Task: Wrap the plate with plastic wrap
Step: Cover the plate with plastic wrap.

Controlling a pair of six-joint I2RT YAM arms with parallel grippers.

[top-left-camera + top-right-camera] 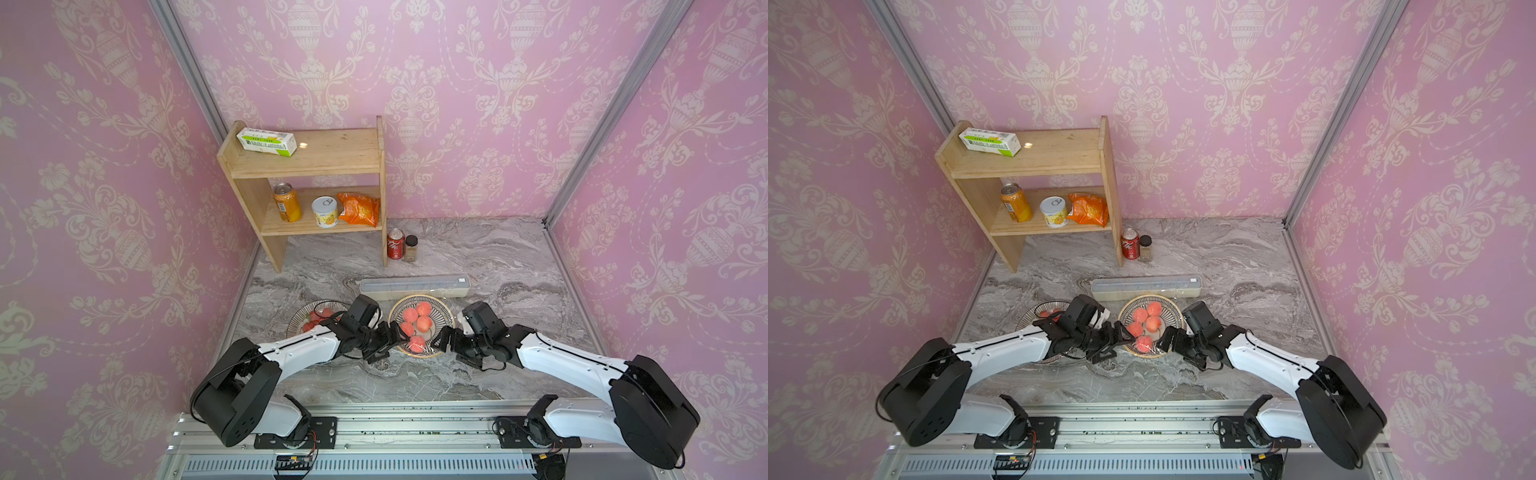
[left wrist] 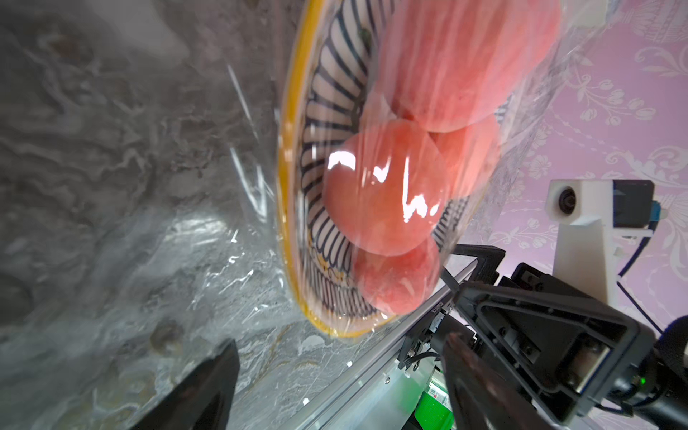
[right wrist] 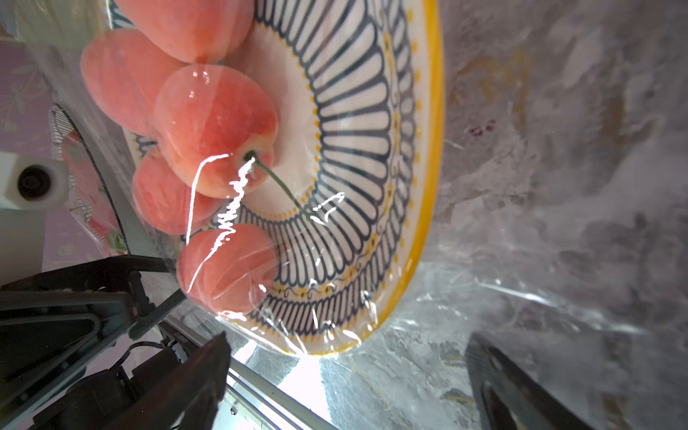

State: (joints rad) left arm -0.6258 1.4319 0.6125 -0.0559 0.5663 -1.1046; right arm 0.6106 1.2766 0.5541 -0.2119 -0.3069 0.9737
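The plate [image 1: 445,311] [image 1: 1174,308] has a yellow rim and dark stripes and holds several pink apples [image 1: 416,322]. Clear glossy plastic wrap [image 2: 223,260] [image 3: 491,294] lies over the apples and the rim [image 2: 288,193] [image 3: 428,186] and spreads onto the marble. The long cream box [image 1: 414,286] [image 1: 1146,286] sits just behind the plate. My left gripper [image 1: 392,338] [image 1: 1121,338] [image 2: 340,344] stands at the plate's left edge, open, gripping nothing. At the right edge, my right gripper [image 1: 436,338] [image 1: 1163,338] [image 3: 346,340] is open too, with only film and tabletop between its fingers.
A second plate [image 1: 296,319] with red fruit lies partly under my left arm. A wooden shelf [image 1: 307,166] at the back left carries a green-and-white carton [image 1: 266,141], cans and a snack bag. A cola can [image 1: 395,244] and a spice jar [image 1: 411,248] stand beside it.
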